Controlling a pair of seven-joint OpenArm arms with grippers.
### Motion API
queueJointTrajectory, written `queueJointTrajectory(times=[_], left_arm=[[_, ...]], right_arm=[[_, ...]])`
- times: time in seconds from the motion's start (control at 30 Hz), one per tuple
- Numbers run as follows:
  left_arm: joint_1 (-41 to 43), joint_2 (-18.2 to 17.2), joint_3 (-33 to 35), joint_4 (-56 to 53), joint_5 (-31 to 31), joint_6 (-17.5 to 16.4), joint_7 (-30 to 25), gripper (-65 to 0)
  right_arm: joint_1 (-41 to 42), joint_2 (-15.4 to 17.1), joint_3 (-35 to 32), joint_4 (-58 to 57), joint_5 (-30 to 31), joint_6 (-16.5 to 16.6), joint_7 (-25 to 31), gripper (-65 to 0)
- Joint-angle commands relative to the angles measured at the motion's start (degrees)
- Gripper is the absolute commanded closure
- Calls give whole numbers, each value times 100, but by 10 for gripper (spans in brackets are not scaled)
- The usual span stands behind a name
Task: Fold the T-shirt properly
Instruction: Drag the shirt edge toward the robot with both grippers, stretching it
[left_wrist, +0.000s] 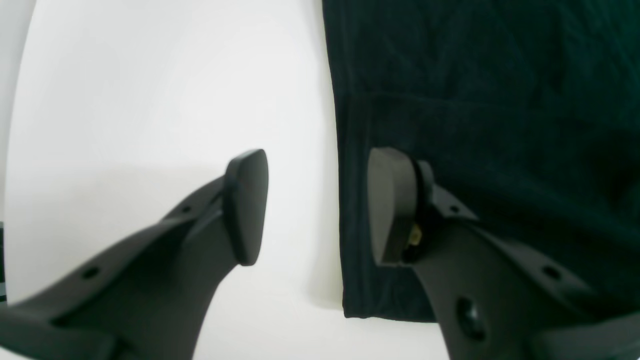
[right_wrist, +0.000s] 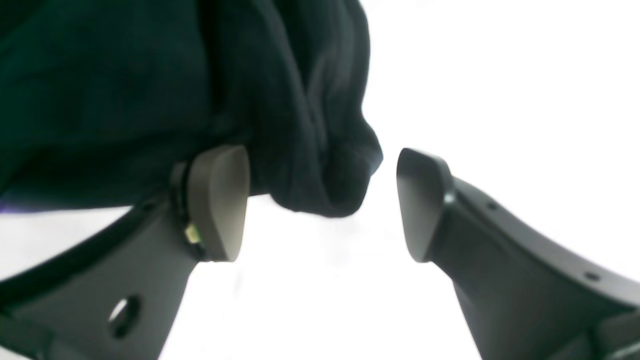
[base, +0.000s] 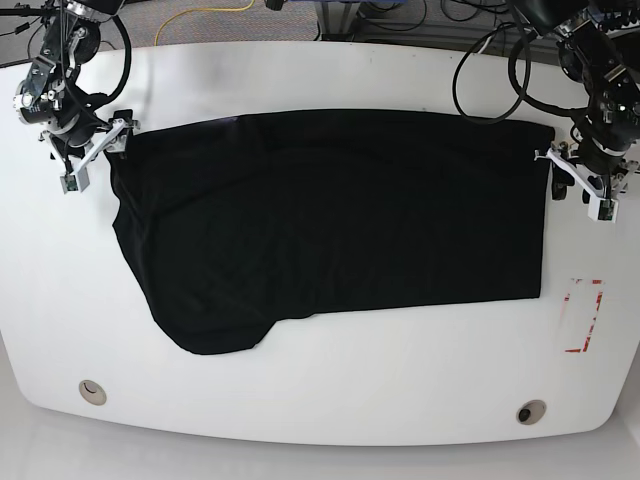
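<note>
Both wrist views are blurry and cropped tight: only part of the T-shirt (base: 330, 225) shows in each, and the desk (base: 330, 390) reads there as plain white glare. No printed graphic can be made out on the cloth in any view; it looks plain black, w/ a faint purple tint at one edge in the right wrist view. From the base view the arms are cut off at the top of the frame, and the claw tips are too small there to judge. The shirt lies spread flat across the middle of the desk, wide left to right, straight edge on the right, the left end sagging toward the near side in a rounded lobe. Left claw (left_wrist: 317, 207): jaws apart, one pad over bare desk, the other over the cloth, straddling the shirt's straight hemmed edge near its corner; contact w/ cloth can't be told. Right claw (right_wrist: 322, 202): jaws apart, a bunched, wrinkled fold of fabric hanging between the pads, nearer one pad, not pinched. A red outlined mark (base: 583, 315) sits on the desk right of the shirt, near side.
</note>
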Motion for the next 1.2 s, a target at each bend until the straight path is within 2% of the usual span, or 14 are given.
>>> queueJointTrajectory(times=[0.0,0.5,0.57,0.77,0.83,1.0,1.1,1.17], left_arm=[[-56,-73,-25,98,-60,2,-130,-304],[-30,-108,-69,89,-60,2,-130,-307],[-12,-91,-69,28,-60,-7,-130,-307],[-12,-82,-69,-342,-60,-7,-121,-364],[32,-82,-78,-412,-60,-7,-121,-368],[322,-100,-78,-429,-78,-7,-121,-368],[445,-108,-78,-438,-78,-178,-121,-368],[480,-108,-78,-456,-78,-178,-121,-368]], right_arm=[[102,88,38,-121,59,74,185,-439],[198,97,29,-1035,59,92,888,-425],[198,97,-41,-1035,59,92,888,-385],[198,97,-313,-1035,50,92,897,-173],[198,97,-357,-1035,50,92,897,-124],[181,88,-357,-1035,50,92,897,-97],[181,88,-357,-1026,50,92,897,-94],[172,79,-357,-1026,50,92,897,-94]])
